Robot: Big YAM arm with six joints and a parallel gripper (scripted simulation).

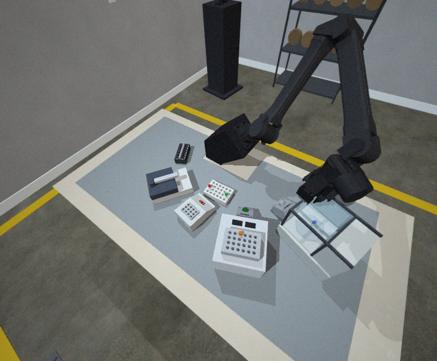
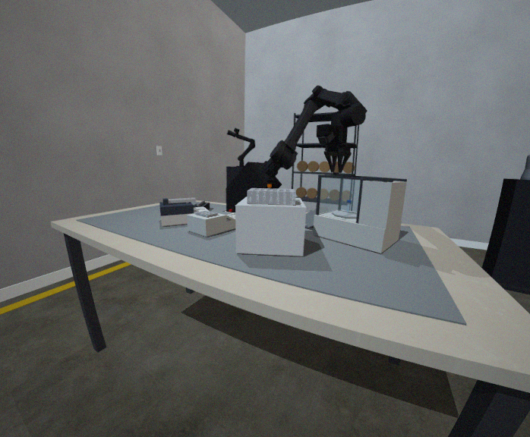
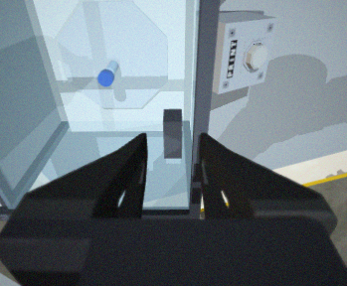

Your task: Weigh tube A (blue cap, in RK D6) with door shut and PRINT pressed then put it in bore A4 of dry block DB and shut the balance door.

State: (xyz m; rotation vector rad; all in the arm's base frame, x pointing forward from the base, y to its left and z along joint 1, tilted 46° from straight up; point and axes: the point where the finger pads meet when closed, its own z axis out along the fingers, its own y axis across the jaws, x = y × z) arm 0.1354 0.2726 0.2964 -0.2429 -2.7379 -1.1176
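Tube A, its blue cap [image 1: 313,222] [image 2: 349,202] [image 3: 105,77] uppermost, stands upright near the middle of the balance's pan [image 3: 146,65] inside the glass box. The glass door [image 1: 338,212] appears to cover the front part of the box top; its dark handle [image 3: 172,121] is near the front bar. My gripper [image 1: 314,200] [image 2: 335,171] [image 3: 173,143] is partly open and empty, pointing down at the box top, with the handle showing between its fingertips. The PRINT key [image 3: 257,56] is on the sloping front. The dry block [image 1: 206,204] shows no tube. No lit green lamp is visible.
The mixer [image 1: 217,261] [image 2: 269,230] beside the balance holds an orange-capped tube [image 1: 240,233]. The rack [image 1: 232,191] holds red- and green-capped tubes. The spectrophotometer [image 1: 160,184] and magnet block [image 1: 182,153] stand farther off. Dark frame bars [image 1: 341,254] edge the glass box.
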